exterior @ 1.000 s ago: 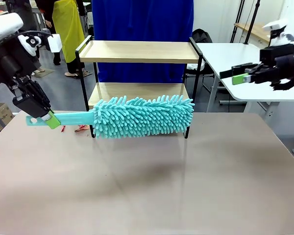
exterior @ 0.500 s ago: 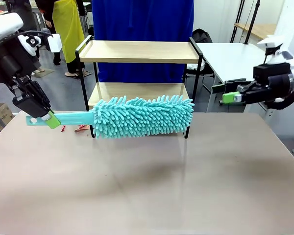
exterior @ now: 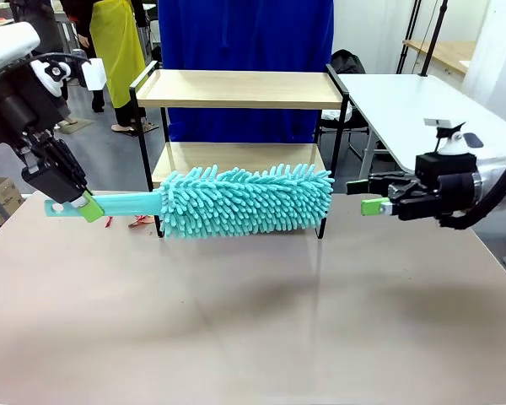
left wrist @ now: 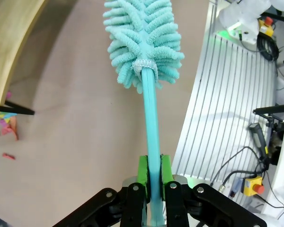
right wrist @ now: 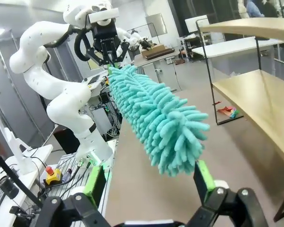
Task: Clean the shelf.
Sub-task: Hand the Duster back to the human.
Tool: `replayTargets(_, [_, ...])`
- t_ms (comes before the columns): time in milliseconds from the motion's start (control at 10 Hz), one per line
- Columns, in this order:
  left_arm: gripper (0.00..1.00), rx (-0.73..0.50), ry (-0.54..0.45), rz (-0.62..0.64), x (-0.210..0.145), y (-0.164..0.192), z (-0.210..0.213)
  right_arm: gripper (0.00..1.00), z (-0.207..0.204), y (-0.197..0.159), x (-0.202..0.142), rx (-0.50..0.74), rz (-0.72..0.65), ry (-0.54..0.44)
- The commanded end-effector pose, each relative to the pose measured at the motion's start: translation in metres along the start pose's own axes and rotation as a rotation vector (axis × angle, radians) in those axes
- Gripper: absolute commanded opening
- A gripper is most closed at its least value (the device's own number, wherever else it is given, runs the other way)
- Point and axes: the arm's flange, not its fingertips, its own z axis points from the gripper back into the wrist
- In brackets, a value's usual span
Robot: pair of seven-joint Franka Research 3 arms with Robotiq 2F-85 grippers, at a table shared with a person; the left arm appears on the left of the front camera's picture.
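Left claw (exterior: 86,205): clamped tight on flat handle of teal duster (exterior: 244,201), green pads (left wrist: 142,171) pinching both faces; grip at handle end, judged to give reach with fluffy head held level in front of shelf's lower board

Shelf (exterior: 240,89): stands at far side of surface (exterior: 253,321), behind duster head; small coloured scraps (exterior: 139,221) by its left leg

Right claw (exterior: 373,205): spread wide, nothing held, aimed at duster tip; judged ready to steady it

Count: one duster, one shelf, two boards, two claws
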Motion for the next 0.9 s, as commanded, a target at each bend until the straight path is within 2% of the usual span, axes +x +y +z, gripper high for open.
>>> replayTargets(0, [0.13, -0.005, -0.012, 0.003, 0.0, -0.001, 0.001, 1.0, -0.014, -0.011, -0.005, -0.004, -0.046, -0.029])
replayTargets(200, [0.13, -0.005, -0.012, 0.003, 0.0, -0.001, 0.001, 1.0, 0.0, 0.0, 0.0, 0.0, 0.0, 0.0])
replayTargets(300, [0.13, -0.005, -0.012, 0.003, 0.0, -0.001, 0.001, 1.0, -0.009, -0.004, -0.009, 0.008, -0.028, -0.005])
replayTargets(400, [0.13, -0.005, -0.012, 0.003, 0.0, -0.001, 0.001, 1.0, -0.024, -0.004, -0.014, -0.01, 0.014, 0.01])
replayTargets(800, [0.13, -0.005, -0.012, 0.003, 0.0, -0.001, 0.001, 1.0, -0.055, -0.008, -0.021, -0.067, 0.077, -0.063])
